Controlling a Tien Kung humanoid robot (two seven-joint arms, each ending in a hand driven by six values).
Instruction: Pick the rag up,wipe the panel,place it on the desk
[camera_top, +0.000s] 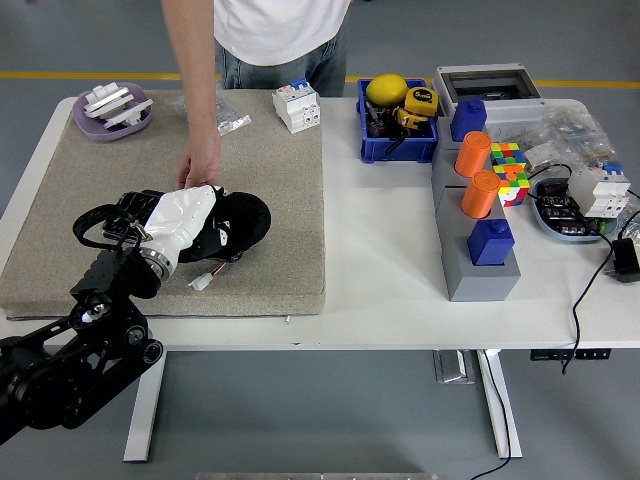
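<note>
Fingers of the left hand (190, 222) were curled down on the black rag (240, 220), pressing it onto the dark panel (205, 258), which lay on the tan mat (270, 190) on the counter (380, 270). A person's hand (198, 165) rested just behind, touching the robot's hand.

We find the mat (270, 200) on the table's (380, 290) left half. On it lies the panel (215, 250), with the left hand (185, 225) and rag (245, 220) on top. A person's hand (200, 165) touches it from behind. The bin (398, 140) sits right of the mat.
</note>
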